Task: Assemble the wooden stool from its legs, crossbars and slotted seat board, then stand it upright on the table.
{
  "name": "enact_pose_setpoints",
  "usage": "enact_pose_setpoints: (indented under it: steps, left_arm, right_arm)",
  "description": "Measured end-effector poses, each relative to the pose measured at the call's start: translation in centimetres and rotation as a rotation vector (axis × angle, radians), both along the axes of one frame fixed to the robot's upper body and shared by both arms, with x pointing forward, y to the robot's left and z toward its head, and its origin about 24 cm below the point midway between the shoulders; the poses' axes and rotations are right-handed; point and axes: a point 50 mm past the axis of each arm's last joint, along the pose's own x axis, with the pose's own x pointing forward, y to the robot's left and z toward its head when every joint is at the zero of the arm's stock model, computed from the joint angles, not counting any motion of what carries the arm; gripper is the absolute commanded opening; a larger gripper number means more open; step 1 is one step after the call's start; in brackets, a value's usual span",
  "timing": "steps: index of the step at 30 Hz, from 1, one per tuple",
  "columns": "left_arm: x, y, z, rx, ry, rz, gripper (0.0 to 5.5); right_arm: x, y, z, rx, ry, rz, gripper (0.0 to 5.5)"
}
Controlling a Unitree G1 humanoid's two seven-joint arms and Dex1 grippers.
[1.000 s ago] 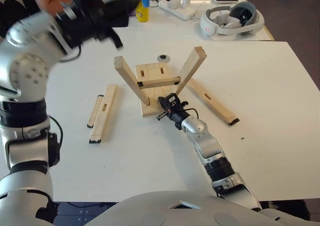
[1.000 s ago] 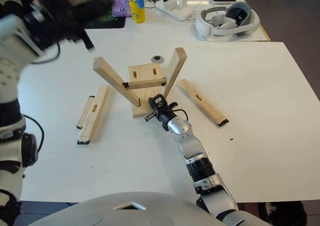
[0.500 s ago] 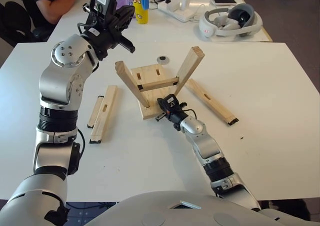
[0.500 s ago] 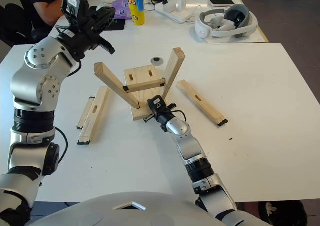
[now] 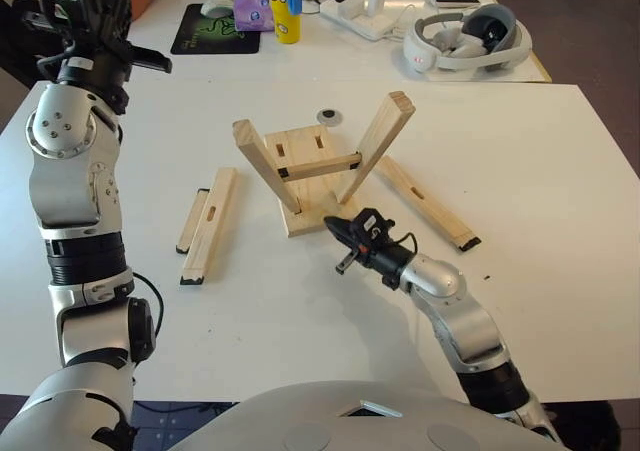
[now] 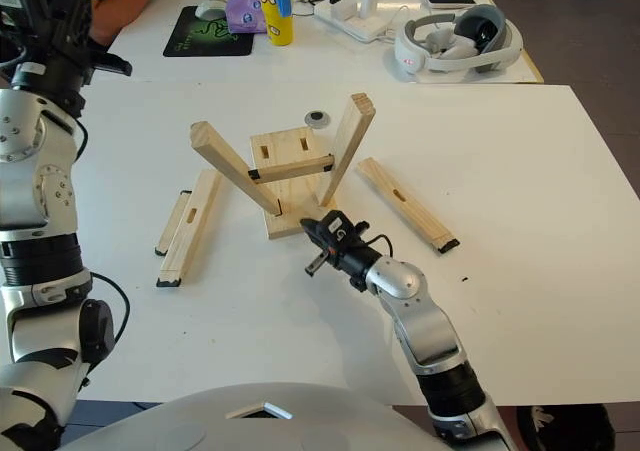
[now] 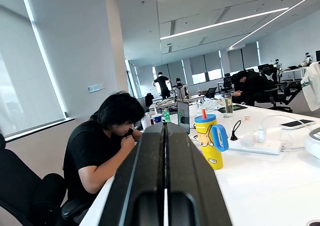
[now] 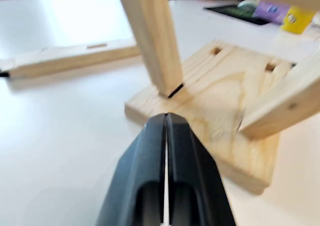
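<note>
Right tool point(image 8: 166, 120) is down low over the white worktop point(image 5: 540, 171), its two black fingers pressed flat together with nothing between them. Its tip points at the near edge of the slotted seat board point(image 5: 318, 199). It is very close to that edge, and whether it actually touches I cannot tell. The board lies flat just ahead of the tool, and two legs are already plugged into it. The left leg point(image 5: 265, 164) leans outward to the tool's left, its foot seated right in front of the tip. The right leg point(image 5: 382, 143) leans the other way. A crossbar point(image 5: 320, 166) bridges the two above the board, and two open slots show on the board's far half. Off to the right of the right tool a loose leg point(image 5: 428, 203) lies flat, angled away from the board with its slot facing up. Well to the tool's left, another loose leg point(image 5: 210, 223) lies beside a thinner crossbar point(image 5: 192, 219), the pair side by side. Beyond the board sits a small round dark object point(image 5: 326, 117). Left tool point(image 7: 165, 132) is held up high, far out to the left and well away from every stool part, its fingers closed on each other and empty. Past it on the neighbouring desk stands a yellow bottle point(image 7: 212, 142).
</note>
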Motion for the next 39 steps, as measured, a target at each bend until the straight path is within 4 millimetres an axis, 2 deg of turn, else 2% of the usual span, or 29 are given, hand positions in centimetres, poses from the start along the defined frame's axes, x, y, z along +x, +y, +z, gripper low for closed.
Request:
enact_pose_setpoints:
  steps: [6, 17, 21, 25, 27, 32, 36, 39]
  left_arm:
    - [-0.1, -0.6, -0.9, -0.011, 0.019, -0.016, 0.02]
    - [0.1, -2.3, -2.3, -0.061, 0.062, -0.049, 0.02]
    - [-0.6, -2.7, -3.3, -0.112, 0.072, -0.003, 0.02]
    - [-1.8, -3.3, -5.4, -0.163, 0.126, 0.058, 0.02]
    - [-2.4, -3.3, -6.6, -0.187, 0.166, 0.086, 0.02]
    - [-4.7, -3.9, -8.4, -0.242, 0.225, 0.094, 0.02]
    - [-6.2, -4.8, -8.7, -0.279, 0.258, 0.057, 0.02]
    - [-7.1, -6.1, -8.0, -0.279, 0.260, 0.012, 0.02]
  right_arm:
    - [1.1, 1.7, -2.0, -0.033, 0.107, 0.020, 0.00]
    - [3.8, 6.0, -3.2, -0.022, 0.047, 0.006, 0.00]
    - [4.9, 6.8, -3.5, -0.006, 0.014, -0.064, 0.00]
    - [5.2, 6.5, -3.4, 0.005, -0.009, -0.099, 0.00]
    - [5.1, 6.3, -2.8, 0.026, -0.029, -0.105, 0.00]
    - [4.1, 5.0, 2.9, 0.189, -0.162, -0.132, 0.00]
    - [2.1, 2.0, 5.3, 0.231, -0.169, -0.205, 0.00]
    - [0.1, -1.2, 7.5, 0.235, -0.190, -0.355, 0.00]
